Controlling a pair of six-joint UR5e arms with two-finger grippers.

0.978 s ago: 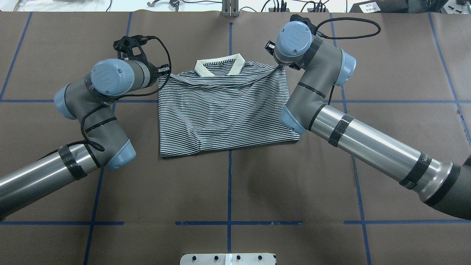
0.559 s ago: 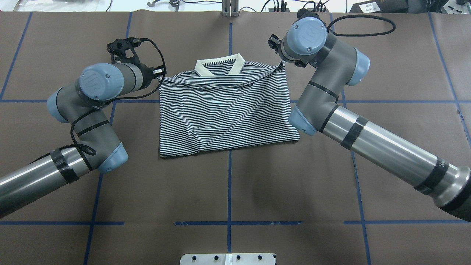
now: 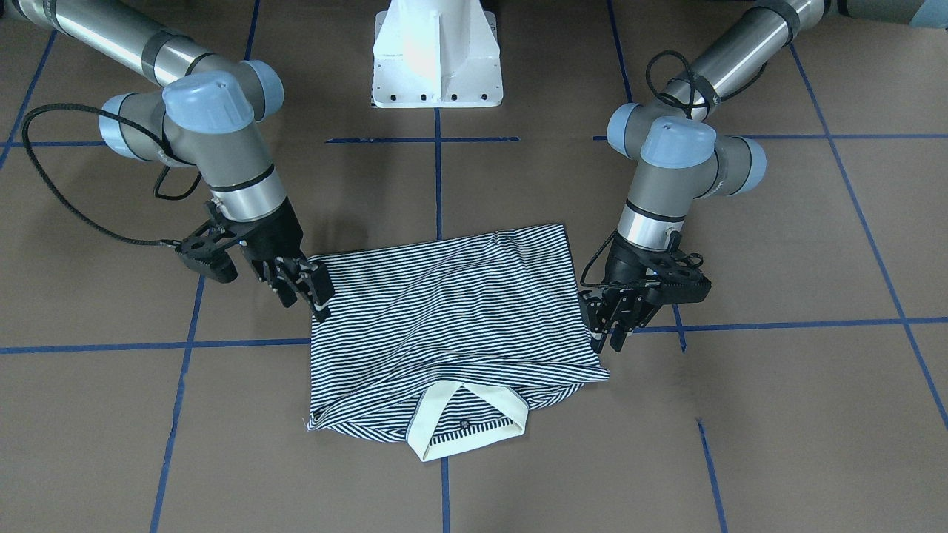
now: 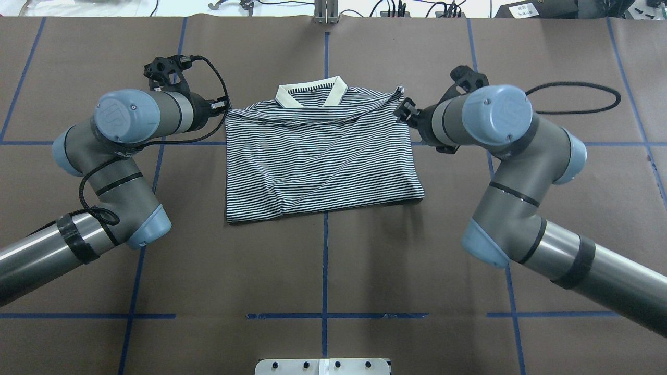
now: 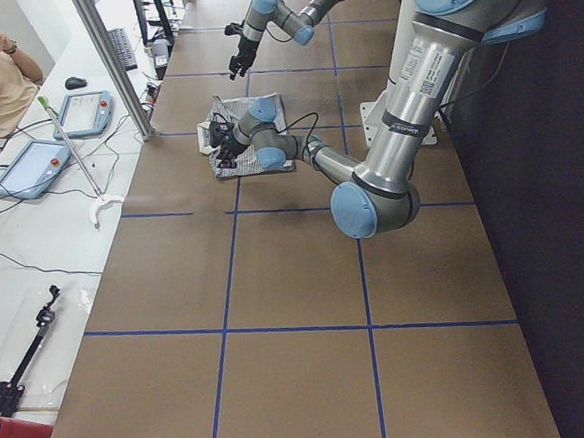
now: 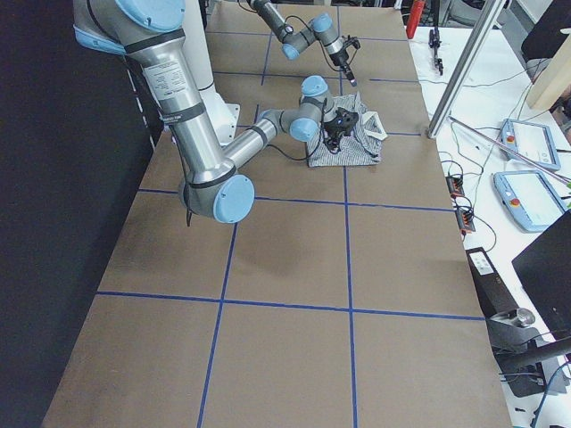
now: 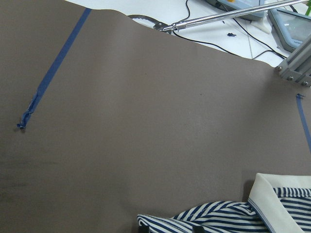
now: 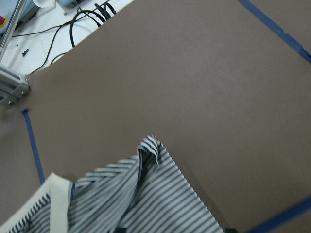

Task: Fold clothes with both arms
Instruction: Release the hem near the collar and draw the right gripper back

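Polo shirt is seen lying on the brown table, folded to a rough rectangle and set btwn the 2 grippers, w/ the cream collar on the side away from the robot. R gripper is held just beside the shirt's edge. Its fingers are seen apart w/ nothing clamped and the cloth just inboard of the tips; contact can't be told. L gripper is held likewise at the opposite edge. Its fingers are apart too, no cloth is pinched btwn them, and the tips are pointed down at the table. In the R wrist view 1 shoulder corner is seen poking up, free, ahead of the fingers. In the L wrist view the collar and a bit of striped cloth are caught at lower right, ahead of those fingers. Blue tape lines are laid across the table. The white base is seen well behind both sets of fingers.
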